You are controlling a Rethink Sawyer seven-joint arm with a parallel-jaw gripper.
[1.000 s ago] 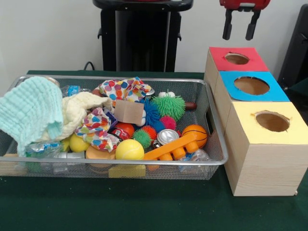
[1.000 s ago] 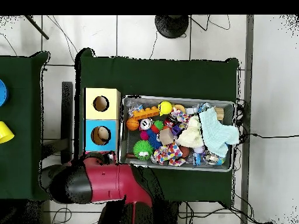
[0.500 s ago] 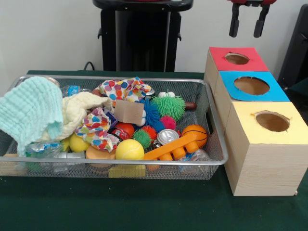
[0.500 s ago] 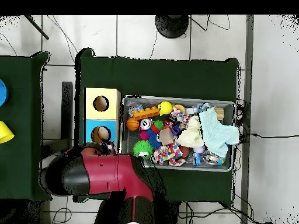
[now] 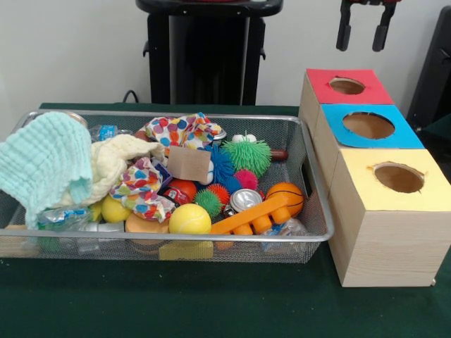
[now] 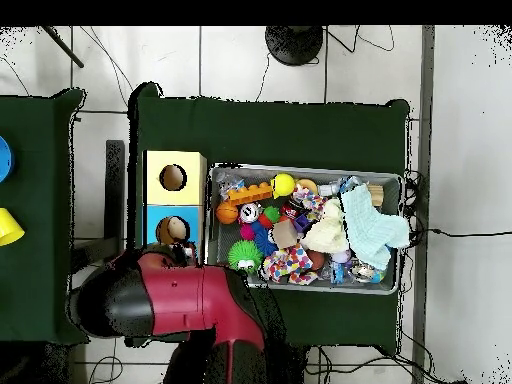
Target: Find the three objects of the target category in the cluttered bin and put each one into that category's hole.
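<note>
Clutter fills the wire mesh bin [image 5: 310,151] across the left and centre of the front view: a mint cloth [image 5: 44,165] draped over its left end, a cream cloth [image 5: 116,160] beside it, a polka-dot fabric [image 5: 180,130] towards the back, a green spiky ball [image 5: 248,156], a silver can [image 5: 245,200], a small basketball [image 5: 285,198], an orange toy [image 5: 250,216] and a yellow ball [image 5: 189,220] near the front rim. At the right stand three wooden boxes in a row, with a red-topped hole [image 5: 347,86], a blue-topped hole [image 5: 368,125] and a yellow-topped hole [image 5: 399,177]. At the upper right edge the gripper [image 5: 362,34] hangs above the red box, its two dark fingers spread apart and empty. In the overhead view, the red and black arm [image 6: 165,300] at lower left covers the red box; the yellow and blue boxes lie just left of the bin [image 6: 390,285] on the green table [image 6: 280,130].
</note>
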